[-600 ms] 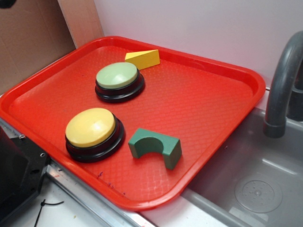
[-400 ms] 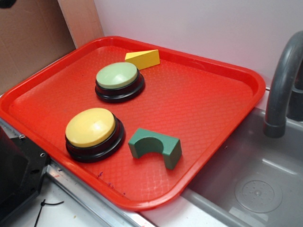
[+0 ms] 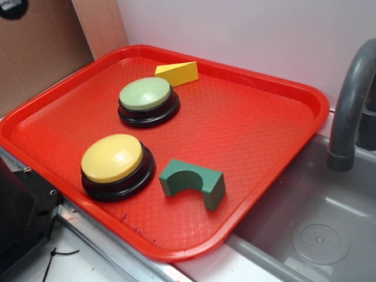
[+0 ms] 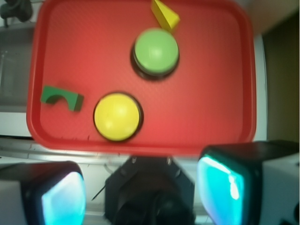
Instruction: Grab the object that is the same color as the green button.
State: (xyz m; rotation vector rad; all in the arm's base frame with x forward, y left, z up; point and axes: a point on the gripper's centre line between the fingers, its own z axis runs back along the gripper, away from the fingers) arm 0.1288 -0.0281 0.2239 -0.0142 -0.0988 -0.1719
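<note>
The object, a dark green arch block (image 3: 192,183), lies on the red tray (image 3: 264,129) near its front edge, cutout facing forward. In the wrist view the block (image 4: 62,97) sits at the tray's left side. The pale green button (image 3: 145,100) (image 4: 156,51) stands further back on its black base. My gripper (image 4: 140,187) hangs high above the tray's near edge, open, with nothing between its fingers (image 4: 220,185). In the exterior view only a dark bit of the gripper (image 3: 12,7) shows at the top left corner.
A yellow button (image 3: 114,164) stands just left of the arch block. A yellow wedge (image 3: 178,73) lies behind the green button. A grey sink (image 3: 317,229) with a faucet (image 3: 349,111) is to the right. The black robot base (image 3: 20,217) is at the front left.
The dark gripper part at the top left corner has come slightly further into view. Nothing on the tray has moved.
</note>
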